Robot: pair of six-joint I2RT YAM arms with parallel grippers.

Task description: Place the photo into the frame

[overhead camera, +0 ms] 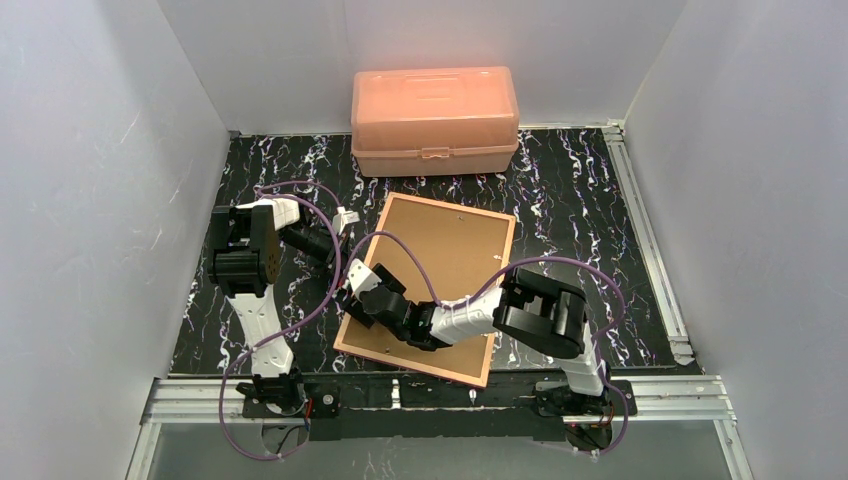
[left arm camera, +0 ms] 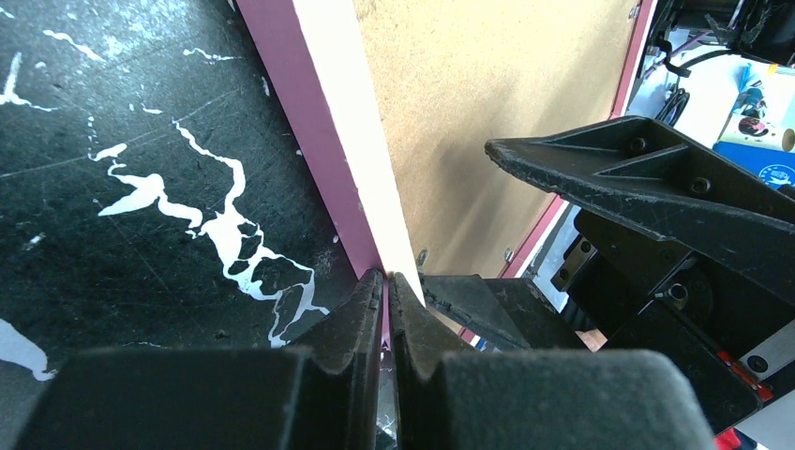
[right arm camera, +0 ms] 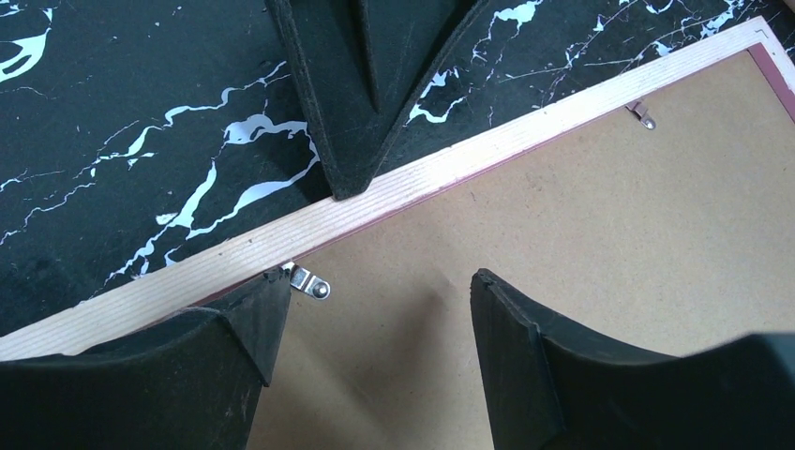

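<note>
As it lies back-up on the black, white-veined bench [overhead camera: 560,190], the frame [overhead camera: 455,204] is entered first: near corner close to the bench's front edge, long sides running away and slightly rightward.
- Frame: pale wood back edge, pink side face, and a brown backing board [overhead camera: 455,250] filling the opening.
- Right end effector [right arm camera: 375,281]: jaws spread wide, nothing between them, poised over the backing board just inside the frame's left side. One fingertip sits beside a small metal retaining clip [right arm camera: 309,284]. Whether the fingertips touch the board cannot be told.
- Left end effector [left arm camera: 385,278]: fingers pressed together, empty, their tips at the frame's left side, just beyond the right one.
- Farthest: a salmon-pink lidded plastic box [overhead camera: 435,120], closed, standing at the foot of the white back wall [overhead camera: 430,30], apart from the frame's far edge.
</note>
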